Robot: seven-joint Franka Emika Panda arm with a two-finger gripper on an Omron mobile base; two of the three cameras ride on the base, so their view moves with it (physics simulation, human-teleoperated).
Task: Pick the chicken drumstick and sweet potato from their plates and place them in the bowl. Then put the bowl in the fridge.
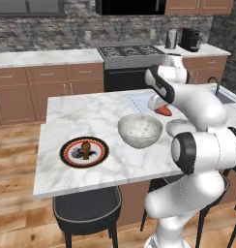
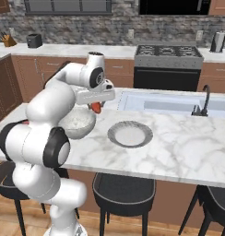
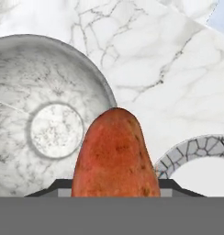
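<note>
- Left base view: gripper [image 1: 160, 107] hung above the counter [image 1: 115, 162], clamped on the sweet potato [image 1: 164, 111], just beyond the bowl [image 1: 140, 131] and clear of its far rim. Chicken drumstick [image 1: 85, 147] stood on the red-rimmed plate [image 1: 84, 151] near the counter's left front corner.
- Right base view: sweet potato [image 2: 95, 107] hung from the gripper [image 2: 96, 103] above the bowl's [image 2: 77, 123] right rim; grey plate [image 2: 130, 134] sat bare mid-counter.
- Hand view: sweet potato [image 3: 115, 156] was pinched between the fingers, bowl [image 3: 49, 124] at left, grey plate's [image 3: 187, 153] rim at lower right.
</note>
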